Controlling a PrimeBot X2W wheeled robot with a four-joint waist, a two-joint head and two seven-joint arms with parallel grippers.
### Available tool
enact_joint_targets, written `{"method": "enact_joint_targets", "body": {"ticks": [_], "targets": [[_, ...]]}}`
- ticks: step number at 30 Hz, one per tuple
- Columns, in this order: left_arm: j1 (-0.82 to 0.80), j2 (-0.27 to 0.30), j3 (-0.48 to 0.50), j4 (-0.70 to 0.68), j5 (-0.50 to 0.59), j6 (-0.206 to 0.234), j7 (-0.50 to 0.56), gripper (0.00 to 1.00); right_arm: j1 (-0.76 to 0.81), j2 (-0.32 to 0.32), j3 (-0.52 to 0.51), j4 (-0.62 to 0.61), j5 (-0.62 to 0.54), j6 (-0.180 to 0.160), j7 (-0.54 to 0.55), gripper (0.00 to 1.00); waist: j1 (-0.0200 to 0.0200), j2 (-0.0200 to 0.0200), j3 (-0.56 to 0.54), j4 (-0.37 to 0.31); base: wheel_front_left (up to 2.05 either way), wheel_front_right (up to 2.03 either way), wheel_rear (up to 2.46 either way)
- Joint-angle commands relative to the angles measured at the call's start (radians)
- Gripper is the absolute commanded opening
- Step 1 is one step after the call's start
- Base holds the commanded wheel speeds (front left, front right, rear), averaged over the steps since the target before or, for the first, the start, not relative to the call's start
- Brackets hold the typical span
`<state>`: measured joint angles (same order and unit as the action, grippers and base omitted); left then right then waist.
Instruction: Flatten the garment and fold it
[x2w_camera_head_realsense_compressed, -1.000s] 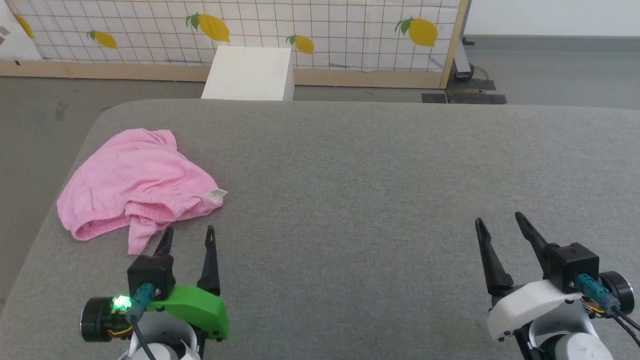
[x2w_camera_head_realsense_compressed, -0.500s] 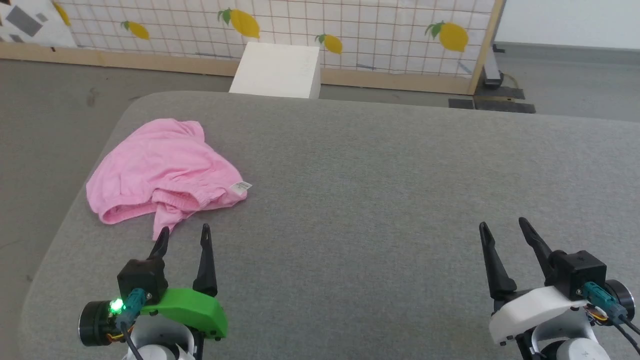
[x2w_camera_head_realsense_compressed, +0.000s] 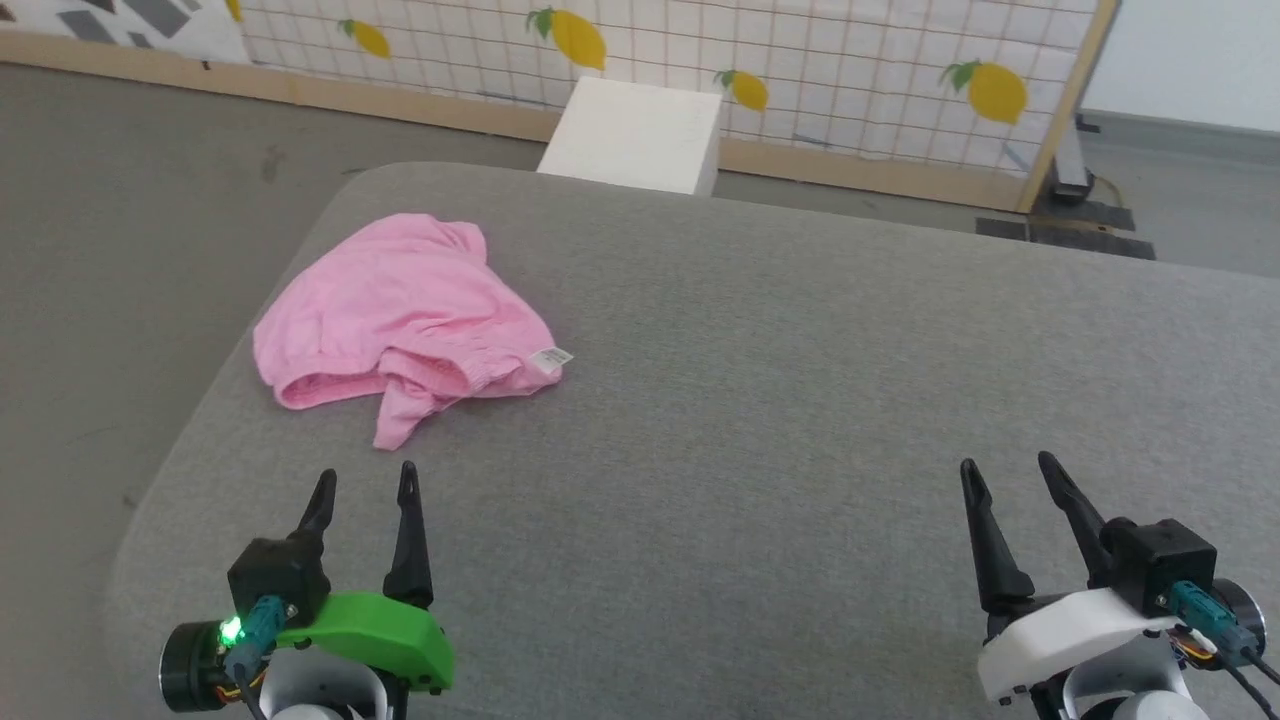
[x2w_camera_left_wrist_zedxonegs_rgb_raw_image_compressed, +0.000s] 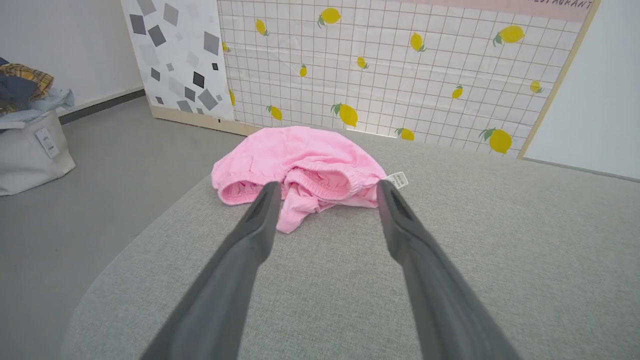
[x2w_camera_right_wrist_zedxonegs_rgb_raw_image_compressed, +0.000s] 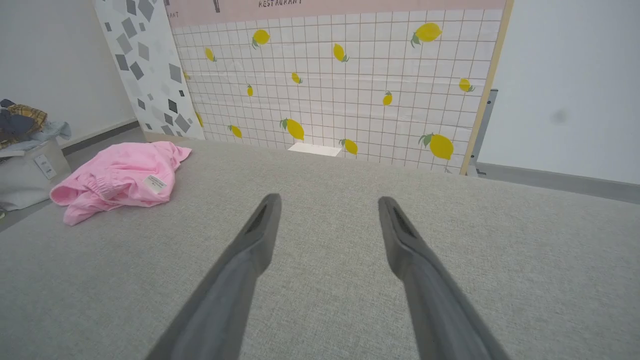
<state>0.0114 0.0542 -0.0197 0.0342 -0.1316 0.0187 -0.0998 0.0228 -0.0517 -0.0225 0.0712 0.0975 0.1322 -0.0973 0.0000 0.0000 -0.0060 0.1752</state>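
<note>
Grey woven padding (x2w_camera_head_realsense_compressed: 750, 400) with rounded corners forms our work surface; behind it stand a lemon-print grid panel (x2w_camera_head_realsense_compressed: 850, 60) and a white box (x2w_camera_head_realsense_compressed: 635, 135), its base cut off. We find the garment (x2w_camera_head_realsense_compressed: 400, 310), crumpled pink cloth, at the far left; print on its tag (x2w_camera_head_realsense_compressed: 551, 359) is illegible. Our left gripper (x2w_camera_head_realsense_compressed: 366, 474) and right gripper (x2w_camera_head_realsense_compressed: 1007, 464) stand spread wide, holding nothing.

**Pink on grey, lemons behind**

The garment (x2w_camera_head_realsense_compressed: 400, 310) is showing light pink, its tag (x2w_camera_head_realsense_compressed: 551, 358) white. The table (x2w_camera_head_realsense_compressed: 800, 420) is lying in flecked grey. The screen (x2w_camera_head_realsense_compressed: 850, 60) is carrying yellow lemons on a white grid. The left gripper (x2w_camera_head_realsense_compressed: 365, 472) is wearing a green shell, the right gripper (x2w_camera_head_realsense_compressed: 1006, 462) a white one.
</note>
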Motion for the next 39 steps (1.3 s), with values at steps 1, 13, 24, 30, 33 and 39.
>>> {"method": "enact_joint_targets", "body": {"ticks": [1, 13, 24, 30, 33, 39], "targets": [[0.018, -0.002, -0.002, 0.004, -0.014, 0.005, -0.011, 1.0, 0.016, 0.001, 0.001, 0.006, 0.011, -0.001, -0.011, 1.0, 0.0, 0.0, -0.002, 0.027, 0.0, 0.0, 0.0], [0.03, -0.002, -0.005, 0.011, -0.04, 0.009, -0.036, 1.0, 0.019, 0.001, 0.004, 0.02, 0.034, -0.001, -0.033, 1.0, 0.0, 0.0, 0.0, 0.108, 0.0, 0.0, 0.0], [0.043, -0.002, -0.005, 0.018, -0.055, 0.018, -0.063, 1.0, 0.028, 0.001, 0.004, 0.031, 0.05, -0.001, -0.055, 1.0, 0.0, 0.0, 0.0, 0.18, 0.0, 0.0, 0.0], [0.048, -0.002, -0.004, 0.025, -0.048, 0.02, -0.075, 1.0, 0.031, 0.001, 0.005, 0.034, 0.057, -0.001, -0.062, 1.0, 0.0, 0.0, -0.001, 0.208, 0.0, 0.0, 0.0], [0.05, -0.002, -0.005, 0.03, -0.045, 0.022, -0.082, 1.0, 0.034, 0.001, 0.007, 0.033, 0.059, -0.001, -0.065, 1.0, 0.0, 0.0, -0.002, 0.222, 0.0, 0.0, 0.0], [0.056, -0.002, -0.007, 0.033, -0.049, 0.024, -0.094, 1.0, 0.038, 0.001, 0.012, 0.03, 0.068, -0.001, -0.068, 1.0, 0.0, 0.0, -0.001, 0.249, 0.0, 0.0, 0.0]]}}
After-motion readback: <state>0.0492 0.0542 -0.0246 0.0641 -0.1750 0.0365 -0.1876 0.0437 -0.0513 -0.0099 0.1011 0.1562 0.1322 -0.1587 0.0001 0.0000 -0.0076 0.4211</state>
